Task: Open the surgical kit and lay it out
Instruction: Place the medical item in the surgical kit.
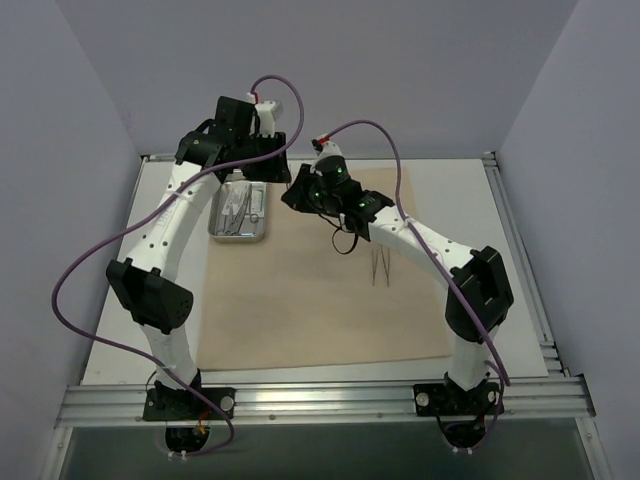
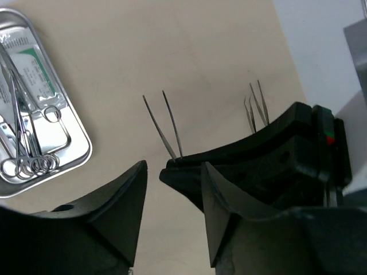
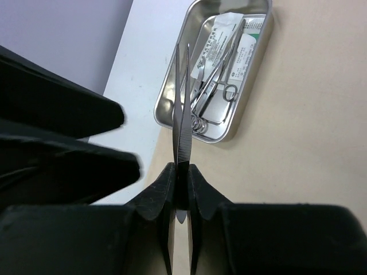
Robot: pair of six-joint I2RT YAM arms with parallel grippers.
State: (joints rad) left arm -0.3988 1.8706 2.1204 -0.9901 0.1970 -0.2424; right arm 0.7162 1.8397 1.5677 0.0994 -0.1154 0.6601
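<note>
A: Where is the kit seen?

B: The beige cloth (image 1: 300,310) is spread flat. The steel tray (image 1: 240,238) is set at its far left edge, with the scissor-handled instruments (image 3: 215,94) and packets (image 3: 241,57) inside.

A: And the fingers?

B: Tweezers (image 3: 182,114) are pinched upright in the right gripper (image 3: 182,172), above the cloth. The left gripper (image 2: 173,172) is spread, nothing held. Two more pairs of tweezers (image 1: 380,268) are laid mid-cloth, and plain cloth is seen toward the near edge.

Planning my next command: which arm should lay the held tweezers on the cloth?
Right: its gripper clamps the tweezers above the cloth; the left gripper is open, holding nothing.
</note>
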